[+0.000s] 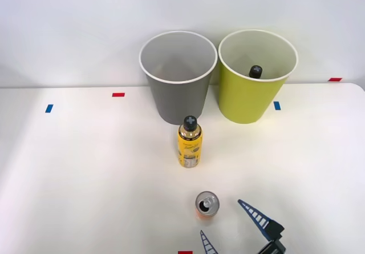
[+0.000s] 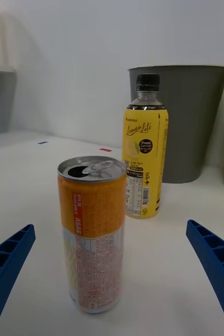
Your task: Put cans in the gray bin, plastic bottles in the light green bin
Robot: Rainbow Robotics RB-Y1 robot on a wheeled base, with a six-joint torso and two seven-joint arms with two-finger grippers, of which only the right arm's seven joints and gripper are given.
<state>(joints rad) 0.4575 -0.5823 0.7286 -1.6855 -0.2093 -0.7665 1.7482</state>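
My right gripper [image 1: 226,220] hangs with jaws spread wide, just short of the upright orange-and-white aluminium can [image 1: 207,204] on the white tabletop [image 1: 85,168]. The round gray plastic bin [image 1: 178,77] looks empty. The yellow-green plastic bin [image 1: 256,77] holds a black-capped bottle [image 1: 255,71]; a yellow-labelled plastic bottle [image 1: 189,142] stands before the bins.

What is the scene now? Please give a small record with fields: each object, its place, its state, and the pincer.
can: upright on the table, nearest the robot, opened top
yellow bottle: upright on the table, between the can and the gray bin, black cap on
gray bin: upright at the back, nothing seen inside
light green bin: upright beside the gray bin, on its right; a black-capped bottle inside
right pincer: open, low beside the can, holding nothing
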